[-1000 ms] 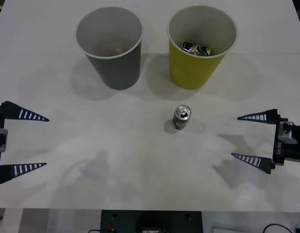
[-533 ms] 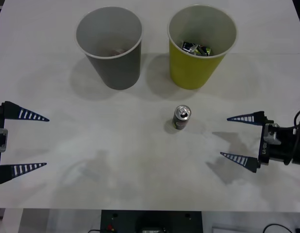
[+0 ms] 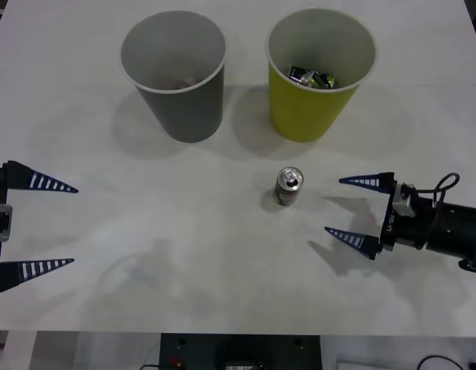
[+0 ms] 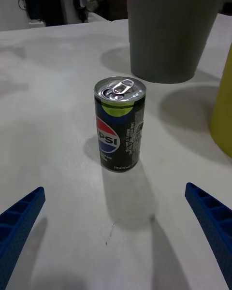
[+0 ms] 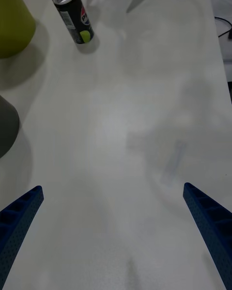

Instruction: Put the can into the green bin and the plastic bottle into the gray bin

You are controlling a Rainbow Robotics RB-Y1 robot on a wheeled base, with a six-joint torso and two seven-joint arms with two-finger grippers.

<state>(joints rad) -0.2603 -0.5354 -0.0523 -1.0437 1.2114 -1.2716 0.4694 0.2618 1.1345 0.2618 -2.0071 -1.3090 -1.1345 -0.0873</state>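
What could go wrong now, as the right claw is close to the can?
1. The can is small and upright; if one finger of the open right claw touches it first, it may tip over.
2. The green bin already holds crumpled scraps, so the can may land tilted.

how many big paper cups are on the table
2. The gray bin stands at the far side of the table, toward the robot's left; the green bin stands beside it toward the right, apart from it, just beyond the can.
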